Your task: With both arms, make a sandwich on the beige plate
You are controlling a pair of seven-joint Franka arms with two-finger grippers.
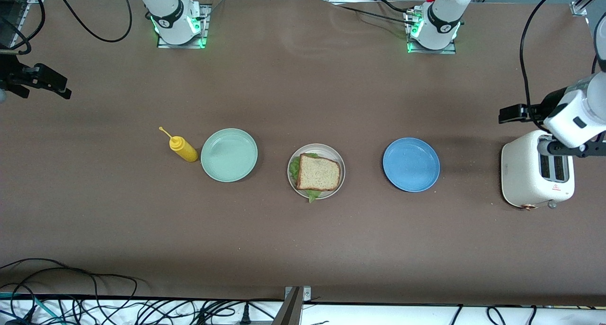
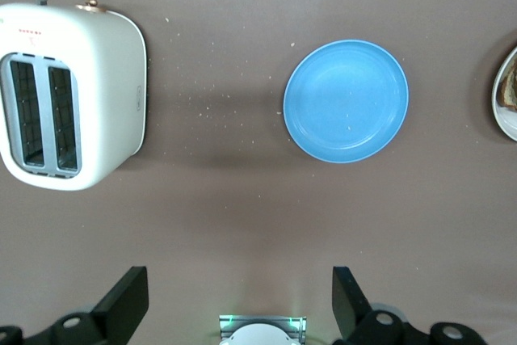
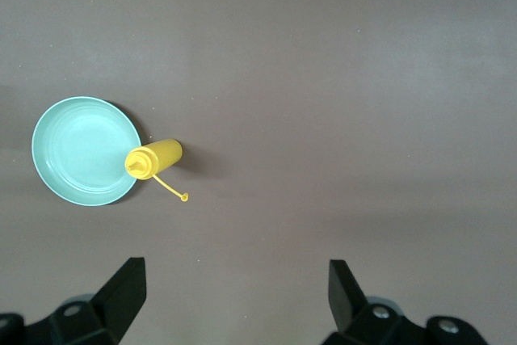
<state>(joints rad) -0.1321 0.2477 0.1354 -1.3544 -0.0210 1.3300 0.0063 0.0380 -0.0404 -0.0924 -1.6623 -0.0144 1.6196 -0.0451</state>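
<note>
The sandwich (image 1: 318, 172) lies on the beige plate (image 1: 332, 150) at the table's middle: a brown bread slice on top, with green lettuce (image 1: 295, 169) sticking out at its edges. An edge of that plate (image 2: 501, 115) also shows in the left wrist view. My left gripper (image 2: 240, 284) hangs open and empty, high over the left arm's end of the table above the toaster. My right gripper (image 3: 234, 276) is open and empty too, high over the right arm's end. Both are far from the sandwich.
A bare mint-green plate (image 1: 229, 154) and a yellow squeeze bottle (image 1: 183, 148) stand beside the beige plate toward the right arm's end. A bare blue plate (image 1: 411, 164) and a white toaster (image 1: 537, 176) stand toward the left arm's end. Cables hang along the table's near edge.
</note>
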